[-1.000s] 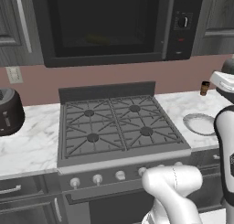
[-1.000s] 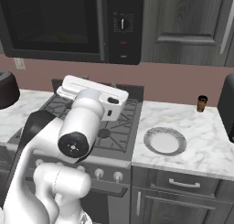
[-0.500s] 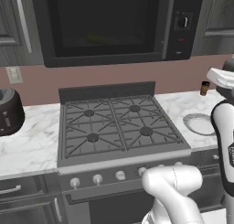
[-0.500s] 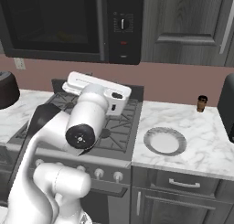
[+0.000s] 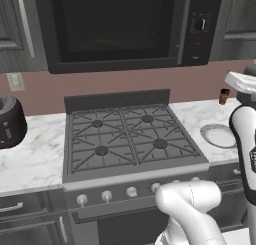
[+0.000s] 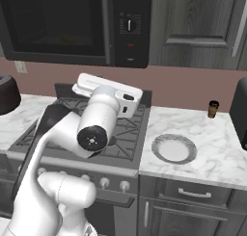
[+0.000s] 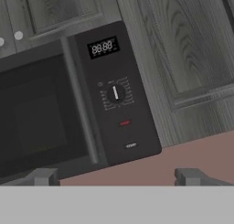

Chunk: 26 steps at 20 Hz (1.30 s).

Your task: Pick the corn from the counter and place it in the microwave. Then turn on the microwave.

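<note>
1. Over the last second the arm has been carried further toward the right of the stove: in the left base view the hand has risen slightly at the right edge, and in the right base view the elbow and forearm have been shifted rightward across the burners.
2. The microwave is seen with its door shut, and a faint yellow shape behind the glass, probably the corn, is made out on the floor of the cavity; through the dark door it cannot be confirmed with certainty.
3. No cob is seen on the counter, where a plate and a small brown bottle are left standing.
4. The gripper is held with its fingers spread wide and nothing between them; its tips are seen apart at the bottom of the hand view.
5. The hand is now pointed at the control panel, with the round knob and the buttons below it inside the frame.
6. It is judged that placing is done and that switching the microwave on is the step in hand; the panel is not yet touched.
</note>
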{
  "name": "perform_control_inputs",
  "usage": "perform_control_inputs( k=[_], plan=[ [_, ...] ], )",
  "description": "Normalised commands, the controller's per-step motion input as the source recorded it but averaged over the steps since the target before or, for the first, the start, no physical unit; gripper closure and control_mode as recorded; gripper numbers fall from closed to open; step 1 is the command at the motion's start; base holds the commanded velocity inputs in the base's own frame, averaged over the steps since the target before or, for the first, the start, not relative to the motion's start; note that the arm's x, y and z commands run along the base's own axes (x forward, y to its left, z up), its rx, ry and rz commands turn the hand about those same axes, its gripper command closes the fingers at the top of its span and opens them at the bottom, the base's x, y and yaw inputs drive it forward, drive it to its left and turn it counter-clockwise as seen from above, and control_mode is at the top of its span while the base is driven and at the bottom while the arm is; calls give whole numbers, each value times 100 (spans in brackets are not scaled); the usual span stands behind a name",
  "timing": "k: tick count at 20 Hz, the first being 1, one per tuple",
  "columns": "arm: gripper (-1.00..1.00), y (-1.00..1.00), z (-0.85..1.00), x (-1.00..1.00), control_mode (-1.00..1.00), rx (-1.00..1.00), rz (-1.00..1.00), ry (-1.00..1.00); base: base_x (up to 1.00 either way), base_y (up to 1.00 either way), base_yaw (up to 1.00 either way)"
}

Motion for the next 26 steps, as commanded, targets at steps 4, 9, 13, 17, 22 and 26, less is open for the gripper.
perform_control_inputs(
  k=[4,9,13,17,22,26],
  plan=[
    [-100,-2,-3,13,-100,0,0,0,0,0,0],
    [-100,-2,-17,14,-100,-5,0,0,0,0,0],
    [-100,0,-18,17,-100,-9,0,0,0,0,0],
    [-100,0,-15,21,-100,-8,0,0,0,0,0],
    [-100,0,-8,19,-100,-8,0,0,0,0,0],
    [-100,0,-2,20,-100,-10,0,0,0,0,0]
  ],
)
